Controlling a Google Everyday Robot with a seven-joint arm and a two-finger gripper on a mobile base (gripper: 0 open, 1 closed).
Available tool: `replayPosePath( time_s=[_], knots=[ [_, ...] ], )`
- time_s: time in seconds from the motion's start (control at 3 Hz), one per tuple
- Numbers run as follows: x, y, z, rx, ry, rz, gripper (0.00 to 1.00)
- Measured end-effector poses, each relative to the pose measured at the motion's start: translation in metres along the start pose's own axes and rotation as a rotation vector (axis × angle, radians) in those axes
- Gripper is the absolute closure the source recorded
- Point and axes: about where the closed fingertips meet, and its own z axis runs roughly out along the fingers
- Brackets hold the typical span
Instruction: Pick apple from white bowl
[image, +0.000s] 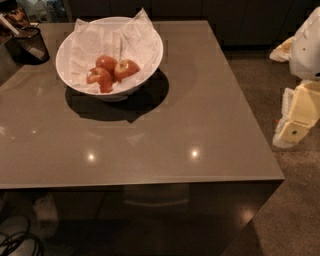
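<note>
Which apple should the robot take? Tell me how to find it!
Find the big white bowl at the back of the brown table, far left of the gripper beyond the table's right edge. Inside, on crumpled paper, it is the apple farthest right. Only it has a pale yellow patch around its stem hollow; the other two apples are plain red.

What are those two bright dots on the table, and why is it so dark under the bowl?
Camera view: the dots are glare, likely lamps mirrored in the glossy table; the white bowl throws its shadow forward, so light likely comes from above and behind; the tool at the right edge, off the table, looks pale.
</note>
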Motion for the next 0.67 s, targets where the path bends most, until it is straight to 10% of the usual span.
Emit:
replayPosePath(
  time_s=[0.67],
  knots=[
    [-0.017,-0.017,-0.008,-0.015,-0.011,0.022,0.0]
  ],
)
